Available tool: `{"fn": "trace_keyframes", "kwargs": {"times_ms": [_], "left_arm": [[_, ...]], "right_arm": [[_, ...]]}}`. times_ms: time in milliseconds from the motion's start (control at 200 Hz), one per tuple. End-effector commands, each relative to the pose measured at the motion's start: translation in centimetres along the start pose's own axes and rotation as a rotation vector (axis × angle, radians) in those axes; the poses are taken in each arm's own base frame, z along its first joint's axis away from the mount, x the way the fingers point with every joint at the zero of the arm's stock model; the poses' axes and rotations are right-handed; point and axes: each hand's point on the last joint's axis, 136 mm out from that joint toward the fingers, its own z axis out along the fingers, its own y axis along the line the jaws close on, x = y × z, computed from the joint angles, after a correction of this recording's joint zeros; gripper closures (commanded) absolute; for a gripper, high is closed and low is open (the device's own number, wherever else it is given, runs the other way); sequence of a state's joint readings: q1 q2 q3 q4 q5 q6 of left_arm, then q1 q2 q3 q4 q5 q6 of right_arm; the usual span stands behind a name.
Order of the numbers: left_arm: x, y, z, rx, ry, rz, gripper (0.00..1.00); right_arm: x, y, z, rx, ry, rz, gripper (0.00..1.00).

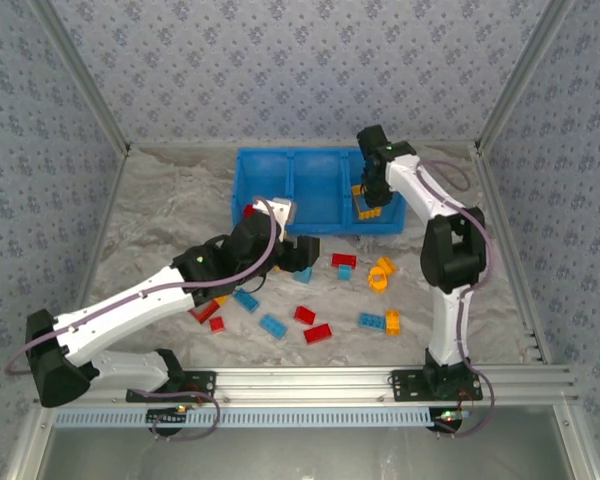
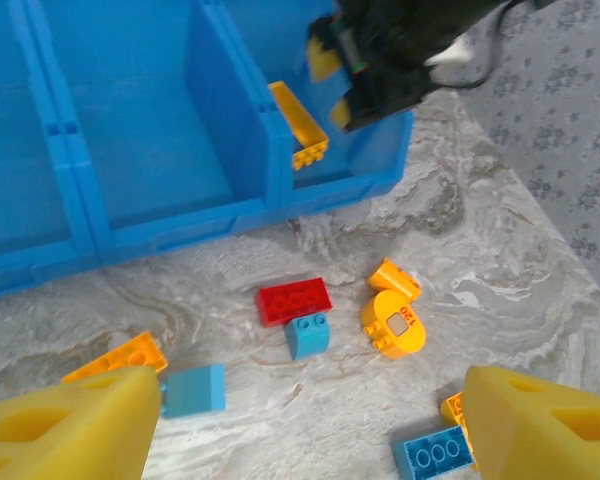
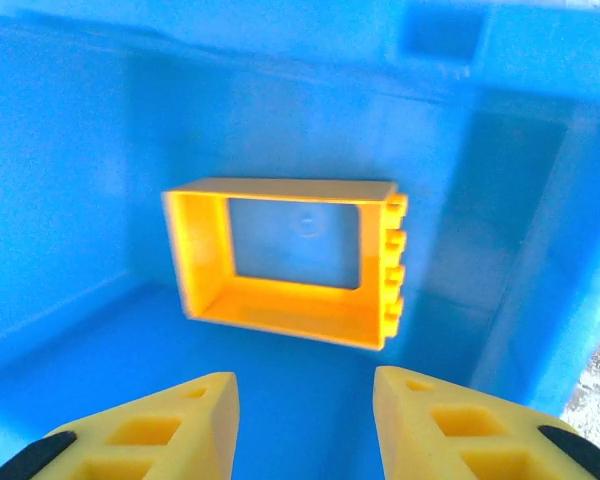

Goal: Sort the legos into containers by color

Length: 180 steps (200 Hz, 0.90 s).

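Over bin's (image 3: 80, 150) right compartment, R gripper (image 3: 300, 430) hangs w/ fingers apart, empty — orange frame lego (image 3: 285, 262) lies inside. L gripper (image 2: 305, 430) spread wide, empty — above loose legos (image 2: 294, 300) on table (image 2: 500, 260).

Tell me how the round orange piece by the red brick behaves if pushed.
The round orange piece lies flat, so it should slide, not roll. Probably stiff, light plastic. Its curved sides may slip when pinched.
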<state>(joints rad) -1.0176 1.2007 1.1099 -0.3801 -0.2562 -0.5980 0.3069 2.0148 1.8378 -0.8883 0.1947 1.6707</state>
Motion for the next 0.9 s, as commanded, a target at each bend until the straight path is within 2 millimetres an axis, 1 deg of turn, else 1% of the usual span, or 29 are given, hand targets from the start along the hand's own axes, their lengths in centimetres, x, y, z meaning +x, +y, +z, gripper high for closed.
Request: {"fn": "trace_keyframes", "kwargs": {"times_ms": [0, 25, 35, 80, 100, 120, 145, 230, 250, 270, 280, 305, 310, 320, 355, 375, 410, 425, 455, 495, 510, 520, 565, 615, 660, 755, 824, 894], "left_arm": [[0.6, 1.6, -1.4, -0.071, 0.015, -0.069, 0.2], [1.0, 2.0, -1.5, -0.087, 0.025, -0.081, 0.21], [1.1, 2.1, -1.6, -0.092, 0.029, -0.086, 0.21], [1.6, 2.7, -1.9, -0.115, 0.043, -0.11, 0.21], [1.8, 3.0, -2.1, -0.126, 0.049, -0.119, 0.21], [2.0, 3.3, -2.2, -0.136, 0.055, -0.128, 0.21], [2.3, 3.7, -2.4, -0.151, 0.063, -0.139, 0.21], [3.2, 5.0, -3.1, -0.204, 0.09, -0.175, 0.2], [3.5, 5.4, -3.3, -0.218, 0.099, -0.185, 0.2], [4.0, 6.0, -3.4, -0.241, 0.118, -0.194, 0.2], [4.1, 6.3, -3.5, -0.25, 0.123, -0.199, 0.2], [4.5, 7.0, -3.6, -0.274, 0.144, -0.214, 0.2], [4.6, 7.2, -3.6, -0.28, 0.147, -0.219, 0.2], [4.7, 7.5, -3.6, -0.288, 0.156, -0.226, 0.2], [5.4, 8.8, -3.8, -0.326, 0.192, -0.252, 0.2], [5.7, 9.5, -3.8, -0.345, 0.209, -0.268, 0.2], [6.3, 10.7, -3.7, -0.368, 0.241, -0.289, 0.2], [6.6, 11.1, -3.7, -0.373, 0.256, -0.295, 0.2], [7.1, 12.1, -3.5, -0.38, 0.29, -0.31, 0.19], [7.6, 13.5, -3.4, -0.4, 0.334, -0.328, 0.19], [7.7, 14.0, -3.4, -0.409, 0.348, -0.329, 0.19], [7.7, 14.3, -3.4, -0.415, 0.354, -0.326, 0.19], [8.1, 15.7, -3.3, -0.447, 0.396, -0.304, 0.18], [8.5, 17.0, -2.9, -0.475, 0.447, -0.282, 0.17], [9.0, 17.7, -2.2, -0.483, 0.494, -0.256, 0.15], [10.4, 18.4, -0.5, -0.465, 0.623, -0.169, 0.14], [11.3, 19.4, 0.4, -0.492, 0.719, -0.078, 0.14], [11.7, 20.8, 1.0, -0.547, 0.767, -0.009, 0.14]], "right_arm": [[-1.9, 1.3, -6.2, -0.128, -0.098, -0.076, 0.57], [-2.1, 1.5, -7.4, -0.158, -0.117, -0.102, 0.57], [-2.1, 1.5, -7.5, -0.162, -0.121, -0.109, 0.57], [-2.5, 1.8, -9.8, -0.216, -0.155, -0.158, 0.57], [-2.4, 1.8, -10.4, -0.236, -0.166, -0.181, 0.57], [-2.4, 1.9, -11.6, -0.265, -0.178, -0.21, 0.57], [-2.4, 1.9, -12.5, -0.29, -0.196, -0.246, 0.57], [-1.9, 1.6, -16.3, -0.398, -0.236, -0.397, 0.56], [-1.6, 1.5, -17.1, -0.425, -0.243, -0.443, 0.53], [-1.1, 1.4, -17.6, -0.445, -0.248, -0.497, 0.52], [-1.0, 1.3, -18.3, -0.467, -0.252, -0.521, 0.52], [-0.2, 1.0, -19.3, -0.504, -0.257, -0.594, 0.49], [-0.1, 1.3, -19.9, -0.527, -0.259, -0.602, 0.48], [0.5, 1.1, -20.0, -0.536, -0.26, -0.641, 0.47], [2.2, 1.0, -21.9, -0.628, -0.266, -0.769, 0.45], [3.1, 0.7, -22.6, -0.671, -0.27, -0.841, 0.43], [5.5, -0.2, -24.1, -0.752, -0.262, -0.97, 0.39], [6.4, -0.8, -24.3, -0.776, -0.247, -1.012, 0.37], [8.4, -1.8, -25.3, -0.852, -0.232, -1.124, 0.35], [10.9, -3.8, -25.4, -0.912, -0.188, -1.249, 0.34], [11.9, -4.5, -25.8, -0.939, -0.17, -1.284, 0.34], [12.5, -5.4, -24.9, -0.924, -0.157, -1.322, 0.34], [14.6, -8.0, -24.4, -0.939, -0.112, -1.434, 0.34], [16.5, -11.0, -22.9, -0.92, -0.065, -1.537, 0.34], [18.0, -13.4, -21.8, -0.914, -0.016, -1.608, 0.34], [20.3, -17.3, -20.3, -0.923, 0.049, -1.684, 0.33], [21.0, -18.9, -19.4, -0.912, 0.078, -1.685, 0.32], [21.4, -19.6, -18.8, -0.906, 0.097, -1.672, 0.31]]}}
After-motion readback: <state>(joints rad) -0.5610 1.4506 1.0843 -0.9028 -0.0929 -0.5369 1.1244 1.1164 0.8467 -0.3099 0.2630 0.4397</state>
